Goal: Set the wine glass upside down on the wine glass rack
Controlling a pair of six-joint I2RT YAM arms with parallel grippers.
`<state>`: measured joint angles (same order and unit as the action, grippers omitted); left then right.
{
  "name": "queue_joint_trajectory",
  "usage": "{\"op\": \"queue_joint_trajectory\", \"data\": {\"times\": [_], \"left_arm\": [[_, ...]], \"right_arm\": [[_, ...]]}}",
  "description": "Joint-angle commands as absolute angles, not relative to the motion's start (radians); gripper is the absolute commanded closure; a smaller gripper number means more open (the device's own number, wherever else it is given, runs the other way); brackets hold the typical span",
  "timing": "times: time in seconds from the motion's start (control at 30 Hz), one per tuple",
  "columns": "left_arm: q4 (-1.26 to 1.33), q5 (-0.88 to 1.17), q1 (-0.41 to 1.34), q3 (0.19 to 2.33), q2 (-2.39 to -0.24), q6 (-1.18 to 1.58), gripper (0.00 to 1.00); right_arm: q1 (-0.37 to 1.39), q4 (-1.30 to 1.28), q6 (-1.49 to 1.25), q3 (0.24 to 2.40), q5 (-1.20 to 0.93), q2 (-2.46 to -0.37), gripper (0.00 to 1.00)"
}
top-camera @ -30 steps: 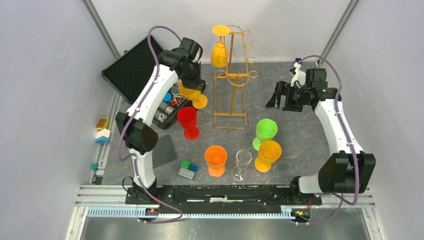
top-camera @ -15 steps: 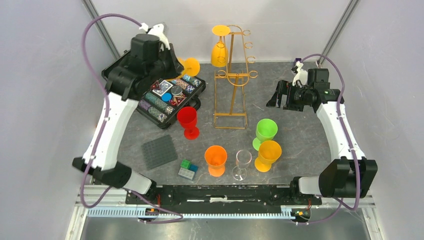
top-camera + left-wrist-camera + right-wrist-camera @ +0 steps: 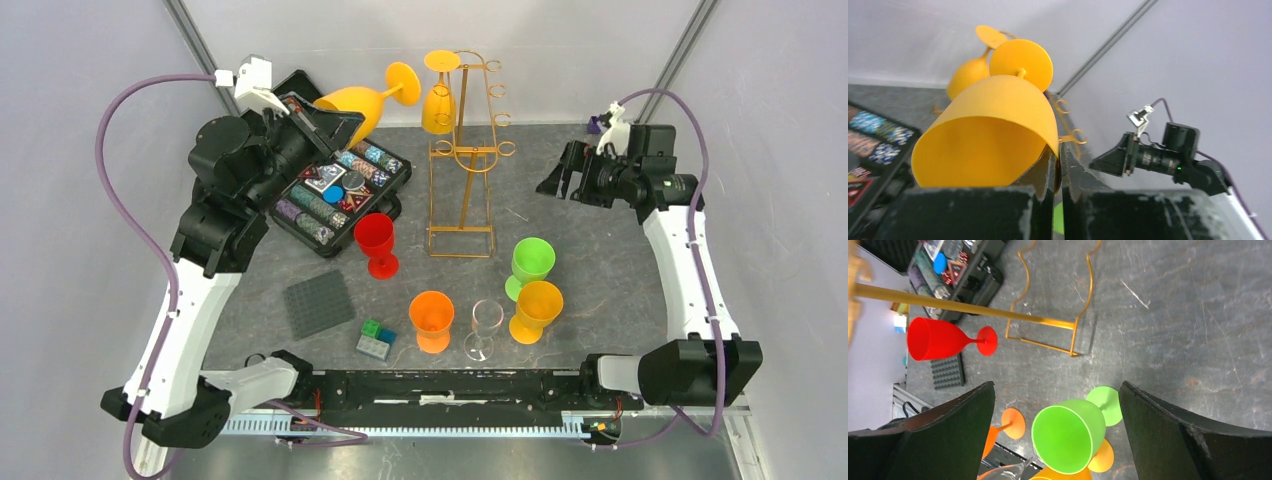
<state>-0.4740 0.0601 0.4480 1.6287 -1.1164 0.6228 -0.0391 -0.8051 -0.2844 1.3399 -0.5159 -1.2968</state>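
Left tool [image 3: 1058,159] raised toward rack [image 3: 466,150], pinching yellow wine glass [image 3: 352,101] rim, right tool [image 3: 556,180] spread wide

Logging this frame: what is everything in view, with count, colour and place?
wine glass rack: one, gold, back centre.
hung glass: one, yellow, upside down on the rack's upper left.
held glass: one, yellow-orange, tilted in the air left of the rack.
upright glasses: five, red glass, orange glass, clear glass, green glass, yellow-orange glass, before the rack.
chip case: one, black, open, back left.
building-block baseplate: one, dark grey, near left.
blocks: small cluster, green-blue, beside the baseplate.
left gripper: shut on the held glass's rim.
right gripper: open, empty, right of the rack.
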Motion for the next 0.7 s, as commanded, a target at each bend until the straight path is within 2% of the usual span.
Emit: {"op": "queue_joint_trajectory", "data": {"times": [0.0, 0.33, 0.53, 0.67], "left_arm": [[-0.295, 0.192, 0.446, 1.623, -1.132, 0.771, 0.98], [-0.166, 0.381, 0.446, 1.59, -1.223, 1.013, 0.98], [-0.088, 0.419, 0.449, 1.554, -1.257, 1.108, 0.98], [-0.076, 0.44, 0.45, 1.555, -1.276, 1.131, 0.98]], "right_arm": [[-0.036, -0.763, -0.329, 1.474, -0.557, -1.278, 0.02], [-0.032, -0.7, -0.391, 1.656, -0.693, -1.291, 0.06], [-0.006, -0.553, -0.468, 1.678, -0.763, -1.279, 0.09], [0.076, -0.481, -0.494, 1.684, -0.765, -1.287, 0.11]]}}
